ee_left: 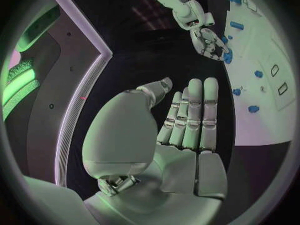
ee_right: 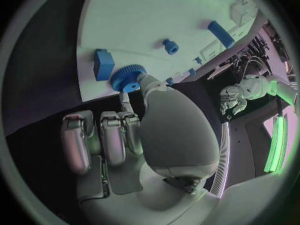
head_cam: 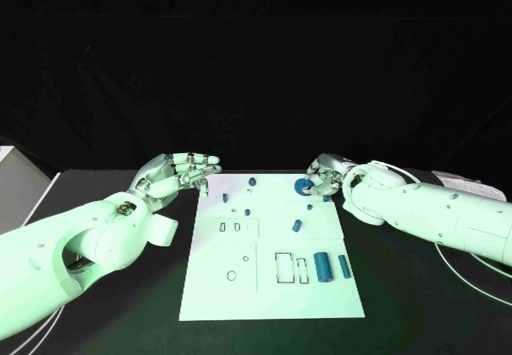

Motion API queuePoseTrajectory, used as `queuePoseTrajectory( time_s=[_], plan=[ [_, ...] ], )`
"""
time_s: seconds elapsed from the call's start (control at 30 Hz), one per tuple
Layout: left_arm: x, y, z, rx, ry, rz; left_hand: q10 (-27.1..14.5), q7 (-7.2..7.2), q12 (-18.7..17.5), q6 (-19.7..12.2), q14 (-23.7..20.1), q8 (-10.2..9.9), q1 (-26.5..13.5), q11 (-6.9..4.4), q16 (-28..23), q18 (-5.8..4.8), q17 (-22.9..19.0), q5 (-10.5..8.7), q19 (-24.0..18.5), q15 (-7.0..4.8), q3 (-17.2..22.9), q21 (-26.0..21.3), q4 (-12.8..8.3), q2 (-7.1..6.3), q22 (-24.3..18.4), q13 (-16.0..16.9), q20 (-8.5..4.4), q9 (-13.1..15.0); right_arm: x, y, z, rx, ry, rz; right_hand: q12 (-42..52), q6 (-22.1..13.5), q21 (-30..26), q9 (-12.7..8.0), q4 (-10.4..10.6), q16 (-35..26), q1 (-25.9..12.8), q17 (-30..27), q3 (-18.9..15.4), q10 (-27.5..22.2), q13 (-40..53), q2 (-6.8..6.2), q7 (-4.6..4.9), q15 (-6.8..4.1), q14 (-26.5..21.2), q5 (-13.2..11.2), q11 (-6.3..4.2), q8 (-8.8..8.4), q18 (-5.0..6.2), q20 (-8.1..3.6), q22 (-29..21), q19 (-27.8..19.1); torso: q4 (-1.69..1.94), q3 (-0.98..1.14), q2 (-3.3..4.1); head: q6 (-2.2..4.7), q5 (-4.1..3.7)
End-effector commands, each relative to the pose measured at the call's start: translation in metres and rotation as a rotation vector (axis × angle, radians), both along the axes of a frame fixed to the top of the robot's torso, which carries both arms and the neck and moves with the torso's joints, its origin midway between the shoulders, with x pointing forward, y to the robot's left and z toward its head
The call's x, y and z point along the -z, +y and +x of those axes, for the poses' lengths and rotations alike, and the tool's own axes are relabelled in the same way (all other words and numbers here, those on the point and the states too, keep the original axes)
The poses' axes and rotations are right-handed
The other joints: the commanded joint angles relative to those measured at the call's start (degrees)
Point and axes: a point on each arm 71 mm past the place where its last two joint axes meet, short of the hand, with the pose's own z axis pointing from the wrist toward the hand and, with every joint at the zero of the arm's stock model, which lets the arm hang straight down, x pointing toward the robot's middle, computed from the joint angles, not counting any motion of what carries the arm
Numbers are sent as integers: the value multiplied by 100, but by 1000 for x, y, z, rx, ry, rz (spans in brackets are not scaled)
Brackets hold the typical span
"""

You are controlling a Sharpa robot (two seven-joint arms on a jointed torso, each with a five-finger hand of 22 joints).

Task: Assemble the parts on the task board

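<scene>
The white task board [head_cam: 272,296] lies in the middle of the black table. A blue gear [head_cam: 304,186] sits at its far edge, and my right hand [head_cam: 333,176] pinches it between the thumb and a finger. In the right wrist view the gear [ee_right: 128,78] is at the thumb tip of that hand [ee_right: 159,130], beside a blue block [ee_right: 104,64]. My left hand [head_cam: 179,175] hovers off the board's far left corner, holding nothing; its fingers [ee_left: 190,117] are straight and side by side, thumb apart. Two blue cylinders [head_cam: 322,268] lie near the board's right edge. Small blue pieces [head_cam: 248,212] dot its far half.
Rectangular recesses [head_cam: 286,268] and a round hole [head_cam: 231,276] mark the board's near half. A grey box [head_cam: 19,185] stands at the table's left edge. A cable [head_cam: 461,262] trails along the right arm over the bare table right of the board.
</scene>
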Motion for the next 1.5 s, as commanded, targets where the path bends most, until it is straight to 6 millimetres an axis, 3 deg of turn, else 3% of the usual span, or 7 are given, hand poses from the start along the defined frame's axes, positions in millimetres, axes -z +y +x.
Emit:
queuePoseTrajectory(
  time_s=[0.03,0.23,0.43,0.63,0.87,1.1,1.5],
  plan=[
    [-1,-2,-1,19,-6,-3,-37,85,20,-25,-48,25,23,-18,20,90,3,6,-49,-9,29,34,-16,26,5,1,0,5,0,0,0,15,-24,-16,12,105,21,17,2,26,46,1293,94,607,1508,46,-25,-62,561,37,-73,49,-82,-39,1508,600,3,3,1,-6,-3],
    [-1,-2,-1,18,-6,-2,-37,85,20,-25,-48,25,23,-18,20,90,3,6,-49,-9,29,34,-16,26,5,1,0,5,-4,3,-2,12,-78,-26,12,368,21,48,-74,24,137,1288,438,607,1508,44,-139,-163,560,-77,-176,164,-82,-129,1508,600,12,2,-7,2,0],
    [0,-1,0,17,-5,-2,-37,85,20,-25,-48,25,23,-18,20,90,3,6,-49,-9,29,34,-16,26,5,1,0,5,-13,16,-9,-31,-203,-29,12,562,21,94,-173,24,137,1295,694,607,1508,-14,-231,-240,562,52,-262,287,-82,-204,1508,600,2,10,-10,22,26],
    [0,-2,0,19,-5,-2,-37,85,20,-25,-48,25,23,-18,20,90,3,6,-49,-9,29,34,-16,26,5,1,0,5,-20,43,-19,-106,-299,-32,12,591,21,104,-193,26,109,1303,739,607,1508,-50,-248,-255,563,50,-278,311,-82,-220,1508,600,-4,9,-9,33,27],
    [0,-3,0,23,-4,-4,-42,86,22,-29,-52,28,20,-18,26,90,1,7,-57,-9,48,47,-23,23,10,0,1,9,-22,79,-25,-171,-329,-33,12,583,21,104,-198,26,79,1305,758,607,1508,-84,-248,-262,564,33,-281,310,-82,-228,1508,600,16,2,-4,50,-5],
    [0,-4,0,25,-3,-4,-42,86,22,-29,-52,28,20,-18,26,90,1,7,-57,-9,48,47,-23,23,10,0,1,9,-17,108,-27,-211,-310,-51,12,559,21,99,-200,25,23,1301,794,607,1508,-126,-241,-266,563,-37,-277,301,-82,-237,1508,600,11,-4,2,50,29],
    [0,-4,0,26,-5,-1,-44,87,24,-32,-54,30,18,-17,31,91,0,6,-62,-8,61,56,-28,19,14,-1,1,12,-4,140,-32,-258,-276,-61,12,536,21,93,-205,24,8,1296,816,607,1508,-138,-235,-264,562,-58,-273,289,-82,-238,1508,600,21,-3,5,36,31]
  ],
)
